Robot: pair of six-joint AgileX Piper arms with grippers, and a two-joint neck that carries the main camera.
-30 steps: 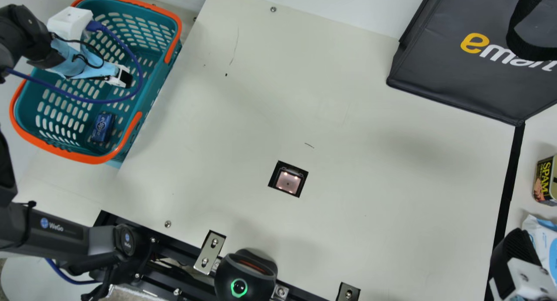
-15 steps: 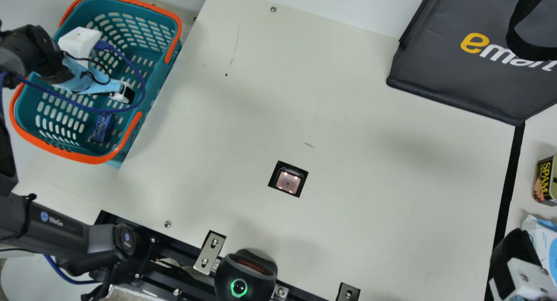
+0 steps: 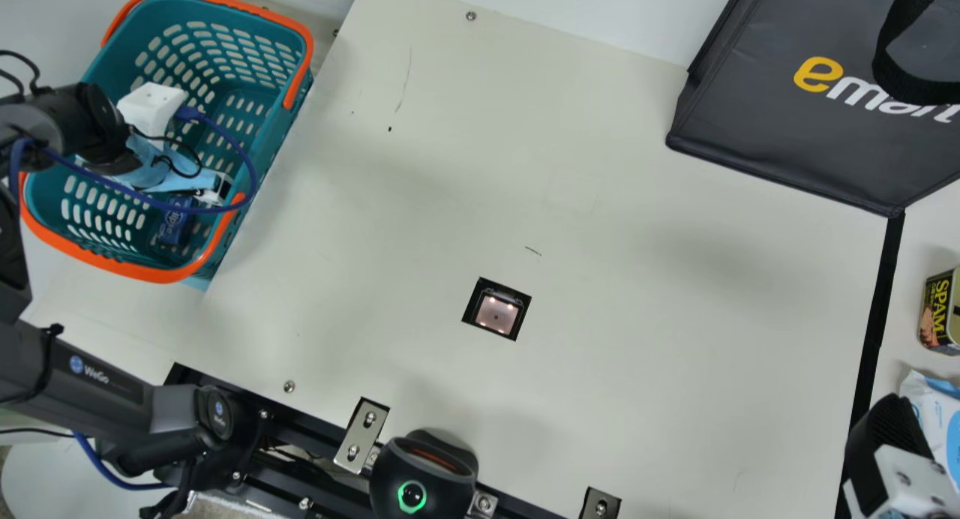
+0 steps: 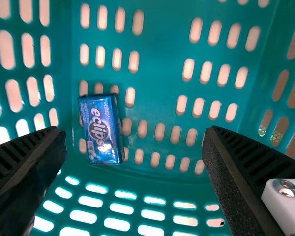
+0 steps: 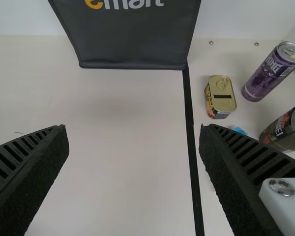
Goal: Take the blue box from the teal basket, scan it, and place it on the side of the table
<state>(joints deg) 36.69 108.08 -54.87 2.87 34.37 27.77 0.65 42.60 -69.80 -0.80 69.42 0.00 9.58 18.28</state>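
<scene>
Left claw point(image 3: 217, 187) open inside teal basket point(image 3: 97, 259), right claw point(image 3: 889, 444) open. Left wrist view: blue box point(image 4: 101, 130) (white lettering). Right wrist view: purple can point(image 5: 271, 73), pale print.

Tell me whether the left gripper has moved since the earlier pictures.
Yes, the left gripper has moved down the main view against the teal basket, toward the blue box.

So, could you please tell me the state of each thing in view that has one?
Left gripper: jaws open, inside the basket, holding nothing
Right gripper: jaws open, empty
Blue box: lying in the basket, not gripped
Teal basket: holding the blue box
Scanner window: lit
Black device: ring glowing green
Gold-topped tin: upright, lid on
</scene>
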